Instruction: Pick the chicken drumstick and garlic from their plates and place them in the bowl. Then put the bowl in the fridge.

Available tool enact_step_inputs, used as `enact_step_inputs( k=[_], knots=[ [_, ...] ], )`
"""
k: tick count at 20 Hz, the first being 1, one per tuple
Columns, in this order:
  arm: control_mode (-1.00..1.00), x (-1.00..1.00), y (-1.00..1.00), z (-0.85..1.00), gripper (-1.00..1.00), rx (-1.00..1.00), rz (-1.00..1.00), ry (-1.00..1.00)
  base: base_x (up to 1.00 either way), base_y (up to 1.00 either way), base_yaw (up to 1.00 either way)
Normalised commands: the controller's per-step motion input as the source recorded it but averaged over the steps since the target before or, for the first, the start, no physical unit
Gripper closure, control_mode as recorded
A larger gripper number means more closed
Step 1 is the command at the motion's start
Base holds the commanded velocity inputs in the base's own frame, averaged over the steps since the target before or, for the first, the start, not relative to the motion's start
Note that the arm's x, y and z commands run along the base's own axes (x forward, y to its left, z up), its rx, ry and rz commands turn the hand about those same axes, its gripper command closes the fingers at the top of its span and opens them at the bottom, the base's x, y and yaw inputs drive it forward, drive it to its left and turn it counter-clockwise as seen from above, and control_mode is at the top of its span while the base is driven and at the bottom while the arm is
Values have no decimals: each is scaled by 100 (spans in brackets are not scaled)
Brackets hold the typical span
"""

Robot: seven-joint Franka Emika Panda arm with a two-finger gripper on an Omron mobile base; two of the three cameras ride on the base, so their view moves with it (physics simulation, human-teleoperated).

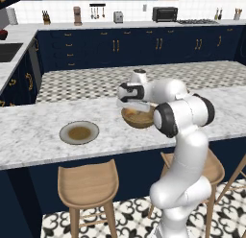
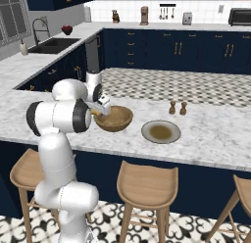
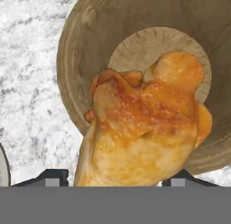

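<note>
My gripper (image 3: 113, 178) is shut on the chicken drumstick (image 3: 144, 123), a lumpy golden-orange piece that hangs just over the inside of the wooden bowl (image 3: 81, 60). The bowl (image 1: 139, 118) stands on the marble counter, and the gripper (image 1: 131, 106) is above its near-left rim. From the right side the gripper (image 2: 100, 109) is over the bowl (image 2: 115, 119) with the drumstick (image 2: 103, 111) a small yellow spot under it. One grey-rimmed plate (image 1: 79, 132) lies left of the bowl, another plate (image 2: 161, 132) right of it; both look brown in the centre. The garlic and the fridge are out of view.
Two small shakers (image 2: 177, 108) stand behind the right plate. Wooden stools (image 1: 88, 184) are tucked under the counter's near edge. A sink (image 2: 54, 45) is set in the left counter, with navy cabinets (image 1: 115, 45) along the back wall.
</note>
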Motion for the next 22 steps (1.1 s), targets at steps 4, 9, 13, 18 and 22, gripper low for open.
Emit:
enact_step_inputs(
  k=[4, 9, 13, 18, 22],
  knots=[
    [-100, 52, -100, -15, 100, -8, 15, 2, 0, 0, 0],
    [-100, 57, -59, -49, 100, -2, 15, 10, 0, 0, 0],
    [-100, 43, 5, -48, 100, 0, 11, 8, 0, 0, 0],
    [-100, 51, 1, -9, -100, 0, 11, 8, 0, 0, 0],
    [-100, 14, 0, -9, -100, 0, 12, 12, 0, 0, 0]
  ],
)
